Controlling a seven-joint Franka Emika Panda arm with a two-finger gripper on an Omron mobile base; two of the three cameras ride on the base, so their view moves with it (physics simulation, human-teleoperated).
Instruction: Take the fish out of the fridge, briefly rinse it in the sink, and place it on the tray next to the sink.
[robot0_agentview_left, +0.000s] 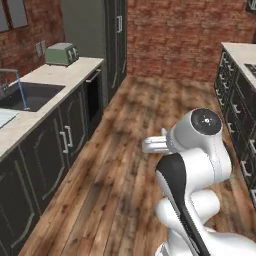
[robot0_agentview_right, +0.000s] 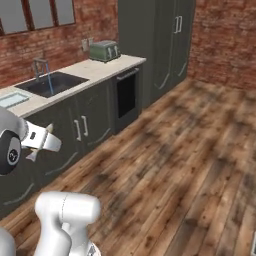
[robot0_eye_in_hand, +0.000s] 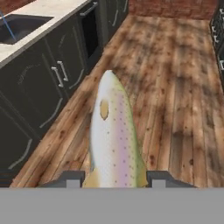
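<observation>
Fish clamped around its middle between gripper jaws, head toward twelve o'clock (hand view), hanging over wood floor. Sink at ten o'clock; tray just beside sink.

A long pale beige stone countertop runs along the brick wall on top of dark grey cabinets with curved silver handles. Set into it is a black rectangular recessed sink with a grey angular faucet at its edge. Near the counter's far end stands a pale green 2-slot toaster, well apart from the sink. On the near side of the sink, just beside it, lies a flat pale blue rectangular tray. The floor is brown wooden planks, streaked dark and light.
</observation>
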